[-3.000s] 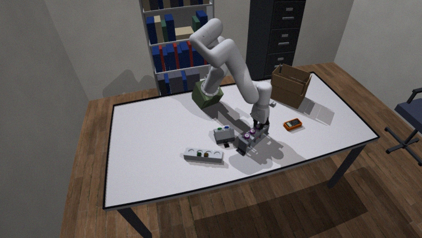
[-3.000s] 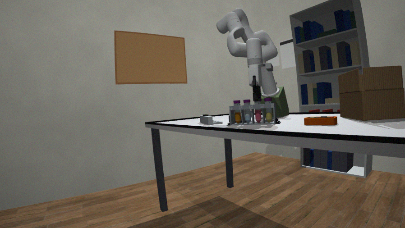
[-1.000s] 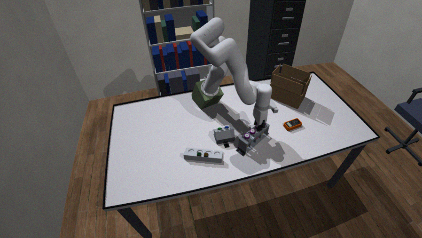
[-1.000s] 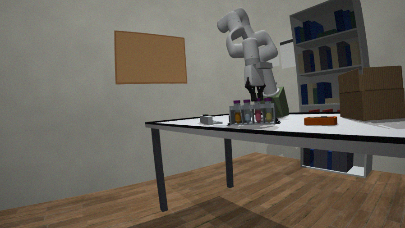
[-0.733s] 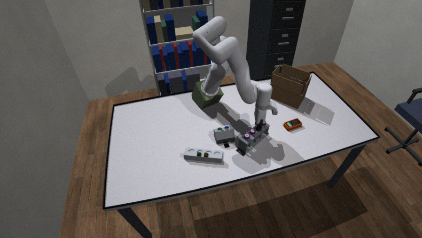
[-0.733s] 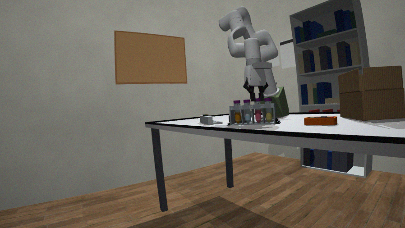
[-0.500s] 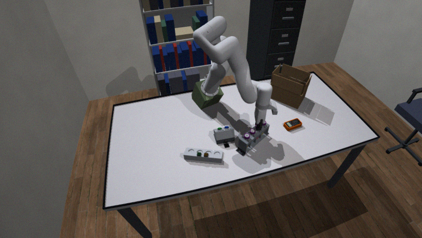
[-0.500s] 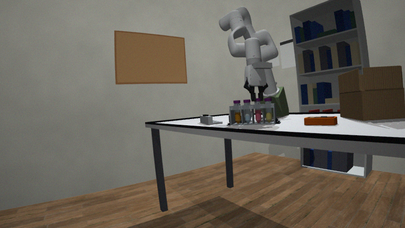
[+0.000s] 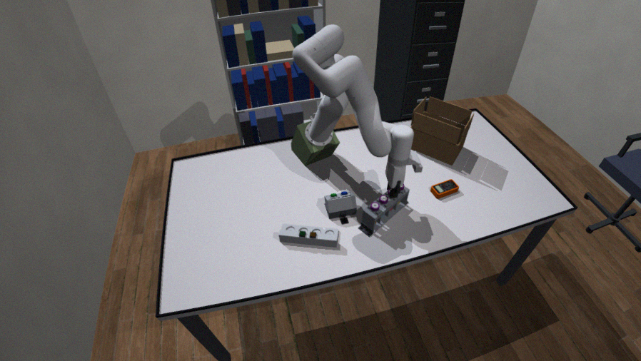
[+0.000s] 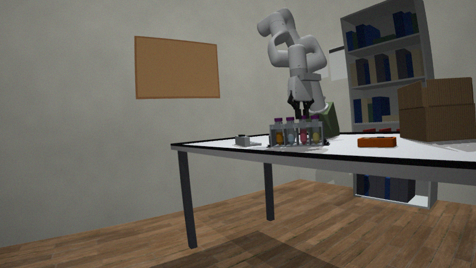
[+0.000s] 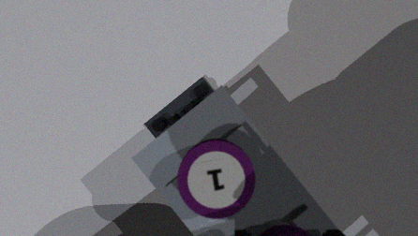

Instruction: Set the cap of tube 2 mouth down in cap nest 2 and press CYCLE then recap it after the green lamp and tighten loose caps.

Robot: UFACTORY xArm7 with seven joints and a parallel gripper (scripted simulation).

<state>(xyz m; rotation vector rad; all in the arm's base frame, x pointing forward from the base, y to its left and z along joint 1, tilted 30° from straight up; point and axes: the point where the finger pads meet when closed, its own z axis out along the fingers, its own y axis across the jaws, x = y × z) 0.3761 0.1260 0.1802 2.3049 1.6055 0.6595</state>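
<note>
The decapping station stands mid-table with four purple-capped tubes in a row. It also shows in the exterior view. My gripper points straight down and is shut on the cap of tube 2, which sits on its pink-filled tube. The cap of tube 1, marked "1", fills the wrist view. The purple rim of the cap of tube 2 just shows at that view's bottom edge. The cap tray lies left of the station; its nests are empty and its lamps look dark. The key housing carries the green key and the blue key.
An orange meter lies to the right of the station. An open cardboard box stands at the back right of the table. The arm's green base block sits at the table's back edge.
</note>
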